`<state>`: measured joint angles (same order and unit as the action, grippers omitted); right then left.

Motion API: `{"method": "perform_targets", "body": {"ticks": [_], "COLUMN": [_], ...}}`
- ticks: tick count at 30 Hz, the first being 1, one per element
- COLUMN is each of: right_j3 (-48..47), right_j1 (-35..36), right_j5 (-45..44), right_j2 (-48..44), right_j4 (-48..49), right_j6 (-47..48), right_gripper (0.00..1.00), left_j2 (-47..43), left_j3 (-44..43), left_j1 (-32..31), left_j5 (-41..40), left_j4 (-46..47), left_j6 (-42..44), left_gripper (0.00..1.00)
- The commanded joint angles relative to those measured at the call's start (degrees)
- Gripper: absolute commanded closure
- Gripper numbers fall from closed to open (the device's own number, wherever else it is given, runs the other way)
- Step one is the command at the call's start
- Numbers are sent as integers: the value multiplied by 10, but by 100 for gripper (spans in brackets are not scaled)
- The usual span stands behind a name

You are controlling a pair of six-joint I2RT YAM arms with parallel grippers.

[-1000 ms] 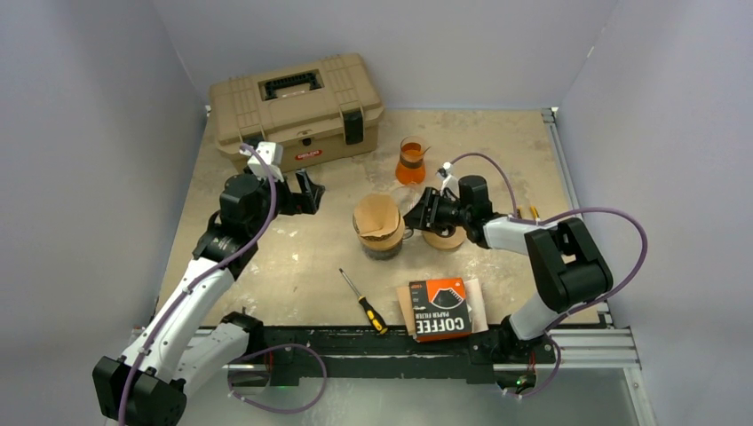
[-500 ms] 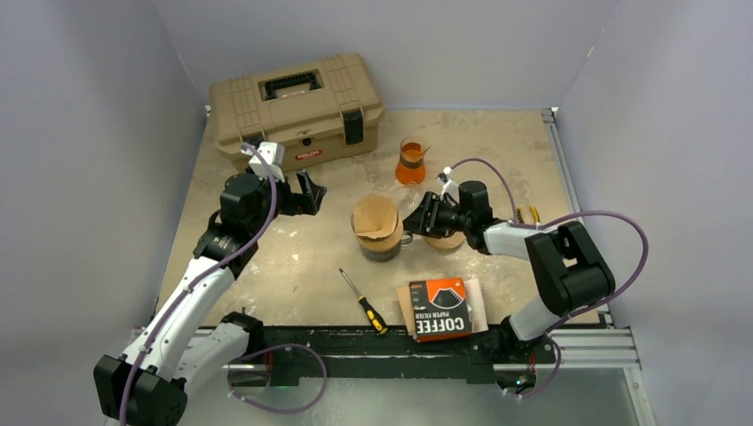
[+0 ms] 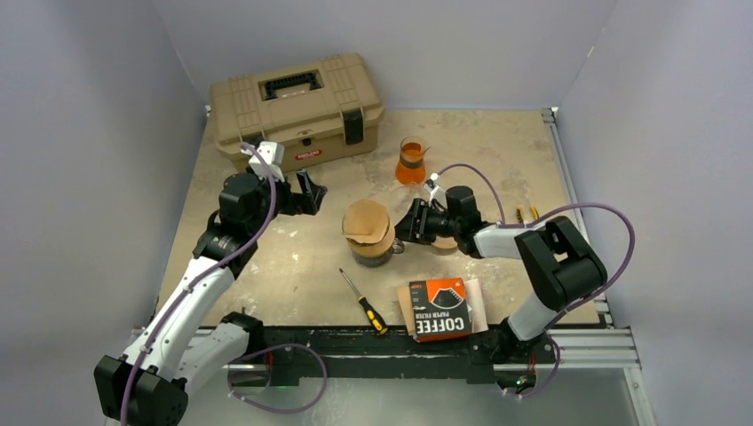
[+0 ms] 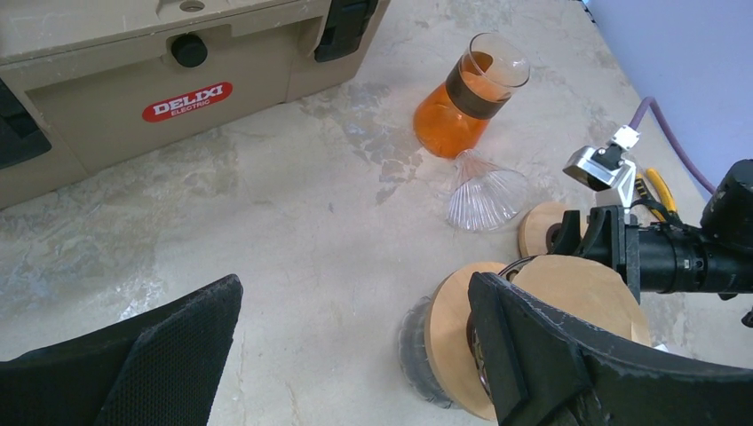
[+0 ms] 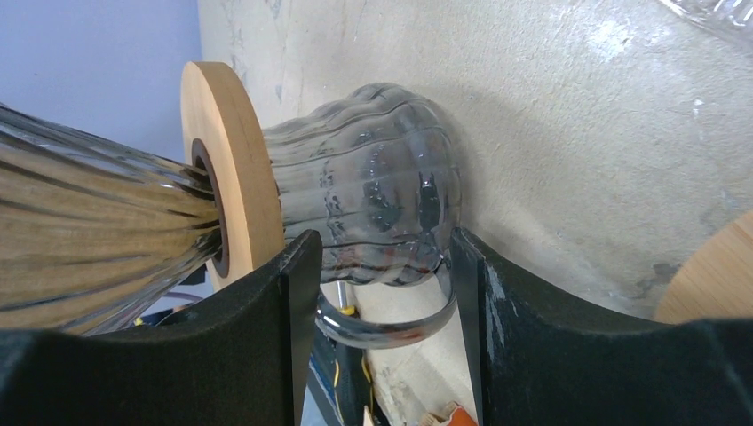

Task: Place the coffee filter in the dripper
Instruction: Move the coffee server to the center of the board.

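The brown paper coffee filter [image 3: 366, 219] sits in a ribbed glass dripper with a wooden collar [image 4: 451, 330], on top of a ribbed glass pot [image 5: 373, 200] at mid table. The filter also shows in the left wrist view [image 4: 577, 286]. My right gripper [image 3: 410, 224] reaches in from the right, and its jaws are part open around the pot's curved glass handle [image 5: 391, 330]. My left gripper [image 3: 306, 191] is open and empty, hovering above the table to the left of the dripper. A second, bare glass dripper [image 4: 484, 197] lies on the table behind.
A tan toolbox [image 3: 296, 102] stands at the back left. A flask of orange liquid [image 3: 410, 161] stands behind the pot. A wooden disc [image 3: 448, 245] lies under the right arm. A screwdriver [image 3: 362, 302] and a coffee filter pack [image 3: 439, 308] lie near the front edge.
My right gripper has slid the pot, with dripper and filter on it, a little to the left and nearer. The left arm has not moved.
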<state>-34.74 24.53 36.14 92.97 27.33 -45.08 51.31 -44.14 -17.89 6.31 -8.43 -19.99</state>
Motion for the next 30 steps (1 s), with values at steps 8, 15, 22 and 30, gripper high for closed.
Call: {"method": "perform_targets", "body": {"ticks": [8,15,22,30], "right_j3": [-15,-47,-92,-144], "right_j1": [52,78,103,134], "right_j5": [-12,-14,-12,-9], "right_j2": [53,94,138,183], "right_j4": [75,89,104,107], "right_j6": [-46,-56,-68,-74], "right_gripper": [42,42,43,44], "left_j2": [-11,-15,-20,-21], "left_j3": [4,3,5,5], "left_j1": [9,12,14,17], "left_j5": [21,21,20,22], "left_j4": [23,23,23,24], "left_j6": [-7,-7,-7,-7], "left_gripper": [1,1,1,1]}}
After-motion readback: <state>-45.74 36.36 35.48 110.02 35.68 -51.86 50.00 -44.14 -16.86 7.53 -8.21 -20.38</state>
